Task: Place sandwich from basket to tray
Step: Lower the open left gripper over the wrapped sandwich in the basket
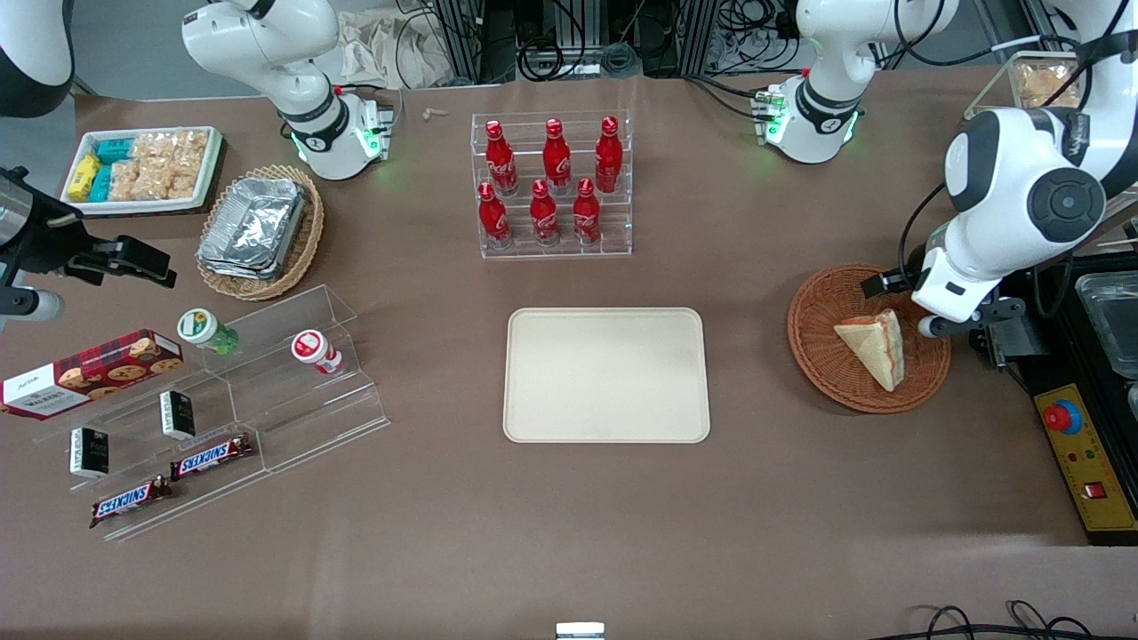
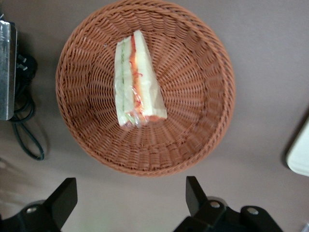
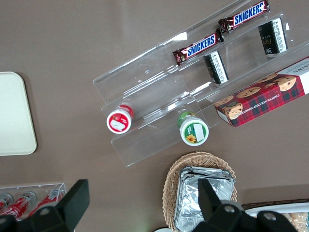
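**Wicker basket holds sandwich; gripper above, fingers apart**

Reddish-brown round wicker basket (image 1: pixel 867 342) sits at the right of the front view, toward the working arm's end of the brown-covered table (image 1: pixel 569 516). Inside it lies the triangular wedge sandwich (image 1: pixel 874 347) of pale beige bread, resting on the woven floor with one corner pointing toward the front camera. The wrist view shows its layered edge of red, orange and green filling (image 2: pixel 136 82) facing up, clear of the basket wall (image 2: pixel 145 166) on all sides.

The left arm's gripper (image 2: pixel 130 195) hangs above the basket, at the rim on the working arm's side in the front view. Its two black fingers (image 2: pixel 62 197) stand wide apart and hold nothing; neither touches sandwich or wicker.

The large cream-beige rectangular tray (image 1: pixel 607 375) with rounded corners lies flat at centre frame, well apart from the basket, with bare tabletop between them. Nothing rests on it.

Farther from the camera than the tray stands a clear acrylic rack of red bottles (image 1: pixel 551 182). At the left of the front view: a lighter tan oval basket holding silver foil trays (image 1: pixel 260 229), a white tray of snack packets (image 1: pixel 144 167), and a stepped clear acrylic display (image 1: pixel 231 418) carrying two chocolate bars (image 1: pixel 212 458), two small dark boxes, two capped pots, and a red tartan biscuit box (image 1: pixel 92 372).
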You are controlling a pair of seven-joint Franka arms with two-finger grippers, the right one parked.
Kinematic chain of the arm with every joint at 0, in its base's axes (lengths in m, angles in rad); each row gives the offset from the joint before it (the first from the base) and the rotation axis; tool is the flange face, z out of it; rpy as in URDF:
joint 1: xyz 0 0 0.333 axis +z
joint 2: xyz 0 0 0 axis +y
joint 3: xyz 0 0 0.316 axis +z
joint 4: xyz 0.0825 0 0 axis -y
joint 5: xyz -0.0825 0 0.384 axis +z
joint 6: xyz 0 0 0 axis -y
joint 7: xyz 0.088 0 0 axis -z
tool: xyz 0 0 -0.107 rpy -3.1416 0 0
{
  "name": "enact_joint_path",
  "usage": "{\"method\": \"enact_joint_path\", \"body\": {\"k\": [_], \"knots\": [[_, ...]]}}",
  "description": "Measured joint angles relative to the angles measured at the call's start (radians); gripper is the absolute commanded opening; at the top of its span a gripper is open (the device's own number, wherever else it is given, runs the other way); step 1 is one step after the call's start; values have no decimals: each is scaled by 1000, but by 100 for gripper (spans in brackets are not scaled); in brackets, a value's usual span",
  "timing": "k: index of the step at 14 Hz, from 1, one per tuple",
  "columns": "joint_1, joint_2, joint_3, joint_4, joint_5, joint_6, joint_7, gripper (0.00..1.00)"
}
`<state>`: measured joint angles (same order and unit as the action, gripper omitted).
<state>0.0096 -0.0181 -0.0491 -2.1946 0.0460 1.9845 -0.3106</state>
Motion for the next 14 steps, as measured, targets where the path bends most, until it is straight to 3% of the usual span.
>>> {"method": "enact_joint_path", "body": {"k": [12, 13, 14], "knots": [[24, 200, 17, -67, 0, 305, -41, 98], [24, 219, 26, -70, 0, 330, -48, 93], [25, 238, 30, -73, 0, 351, -55, 81]]}}
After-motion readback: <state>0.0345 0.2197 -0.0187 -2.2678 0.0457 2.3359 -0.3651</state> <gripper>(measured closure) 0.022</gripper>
